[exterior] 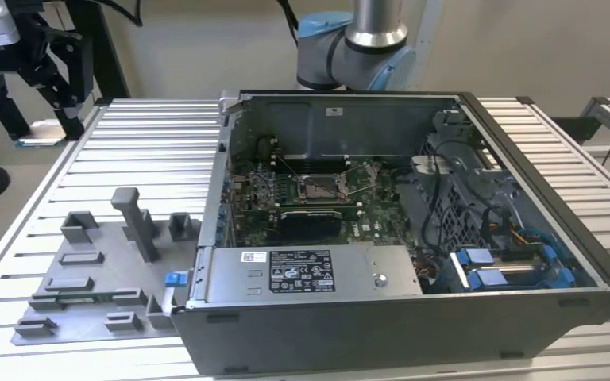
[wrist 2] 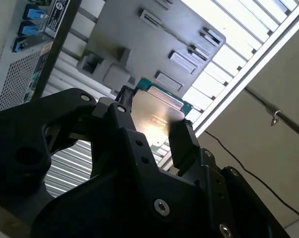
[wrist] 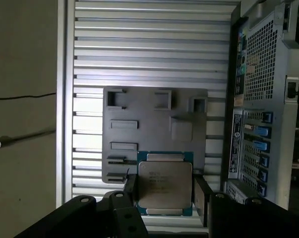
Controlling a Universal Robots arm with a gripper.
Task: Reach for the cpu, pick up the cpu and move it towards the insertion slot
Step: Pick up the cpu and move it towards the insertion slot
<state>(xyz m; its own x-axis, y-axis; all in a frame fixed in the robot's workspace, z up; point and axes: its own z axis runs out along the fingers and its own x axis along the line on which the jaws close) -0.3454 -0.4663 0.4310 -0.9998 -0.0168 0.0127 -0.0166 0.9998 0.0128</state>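
The cpu [wrist: 165,184] is a flat square chip with a silvery top and a green-tan rim. It sits between the two black fingers [wrist: 203,198] of my gripper [wrist: 165,197], which is shut on it. The second wrist view shows the cpu [wrist 2: 156,113] clamped the same way in the gripper [wrist 2: 151,131], high above the grey fixture plate [wrist 2: 139,44]. In the exterior view the gripper [exterior: 45,132] hangs over the table's far corner at the exterior view's left. The insertion slot [exterior: 318,186], a silver-framed socket with a dark centre, lies on the green board inside the open computer case [exterior: 411,317].
The grey fixture plate [exterior: 93,294] with upright blocks lies on the slatted table [exterior: 146,151], beside the case at the exterior view's left. The arm's base [exterior: 353,48] stands behind the case. Cables and blue connectors [exterior: 496,266] fill the case at the exterior view's right.
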